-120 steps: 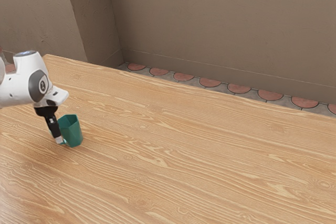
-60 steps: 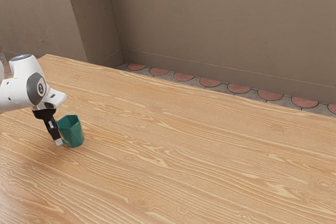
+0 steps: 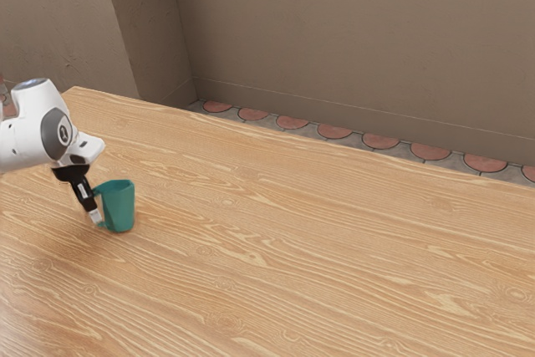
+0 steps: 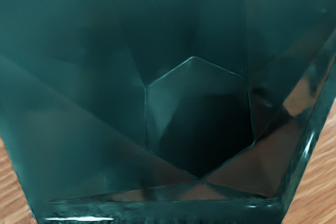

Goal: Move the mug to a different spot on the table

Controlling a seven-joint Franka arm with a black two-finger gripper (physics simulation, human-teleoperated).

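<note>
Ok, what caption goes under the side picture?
Robot gripper at the handle of a teal mug on a wooden table.

Soft, even light; shadows perhaps faint.

Side overview, wrist close-up (inside mug (image 4: pixel 194 119))

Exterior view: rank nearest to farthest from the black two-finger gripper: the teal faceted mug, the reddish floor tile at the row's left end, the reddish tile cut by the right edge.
1. Teal faceted mug, right against the gripper, at the exterior view's left.
2. Left-end reddish tile, on the floor behind.
3. Right-edge reddish tile, far across the view.
</note>
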